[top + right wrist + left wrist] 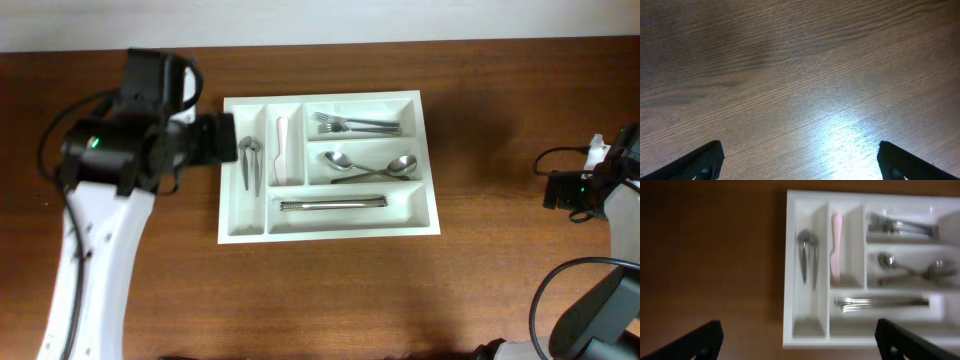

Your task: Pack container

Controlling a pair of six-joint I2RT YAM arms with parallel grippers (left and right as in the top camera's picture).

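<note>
Both sets of jaws: spread wide, holding nothing.
Left gripper [799, 330]: over the left edge of the container [330, 233].
Right gripper [799, 150]: over bare wooden table [330, 300], well apart from the container.
Container: white five-compartment cutlery tray, flat on the table.
Narrow compartments: two small metal spoons [250, 160]; pale knife [283, 150].
Long compartments: forks [355, 125], spoons [370, 165], more cutlery [333, 203].
</note>
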